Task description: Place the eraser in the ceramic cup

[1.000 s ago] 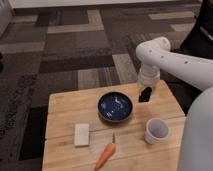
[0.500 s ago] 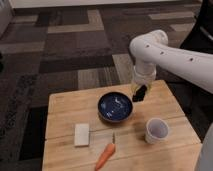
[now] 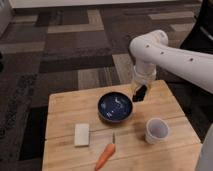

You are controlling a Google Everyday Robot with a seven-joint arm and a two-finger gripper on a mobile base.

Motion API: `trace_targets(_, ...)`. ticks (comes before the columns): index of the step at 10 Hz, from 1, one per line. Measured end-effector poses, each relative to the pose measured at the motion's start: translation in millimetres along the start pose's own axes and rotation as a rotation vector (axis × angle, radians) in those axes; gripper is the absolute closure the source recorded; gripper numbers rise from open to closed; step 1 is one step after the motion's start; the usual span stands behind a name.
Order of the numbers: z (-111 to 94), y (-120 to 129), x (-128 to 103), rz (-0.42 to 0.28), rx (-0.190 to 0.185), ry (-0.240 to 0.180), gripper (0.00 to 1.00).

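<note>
While my gripper (image 3: pixel 140 93) hangs above the table's (image 3: pixel 60 107) far edge beside the blue bowl (image 3: pixel 115 107), fingers closed on what looks like the eraser (image 3: pixel 141 93), pickup seems done. Still left: carry to the ceramic cup (image 3: pixel 156 130), release inside.

My arm (image 3: pixel 165 52) has barely moved over the last second: the elbow and forearm, now as earlier, arch above the tabletop's (image 3: pixel 65 107) 1 o'clock corner. My gripper (image 3: pixel 140 93), shut both then and now, has barely shifted either. A second ago it hung just beside the blue bowl's rim at about 2 o'clock; now it still does, no farther from the ceramic cup. A dark shape shows at the gripper tip; cannot tell whether it is the eraser.
</note>
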Motion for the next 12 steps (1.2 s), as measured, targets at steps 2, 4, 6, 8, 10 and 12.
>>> trace_targets(2, -19, 9, 29, -0.027, 0.017, -0.036, 1.00)
trace_targets(4, -30, 17, 70, -0.042, 0.023, -0.042, 1.00)
trace_targets(6, -40, 8, 112, 0.015, 0.008, -0.045, 1.00)
trace_targets(8, -40, -27, 138, 0.169, -0.063, -0.055, 1.00)
trace_targets(10, -31, -66, 159, 0.287, -0.100, -0.039, 1.00)
trace_targets(12, -28, -73, 164, 0.296, -0.111, -0.027, 1.00)
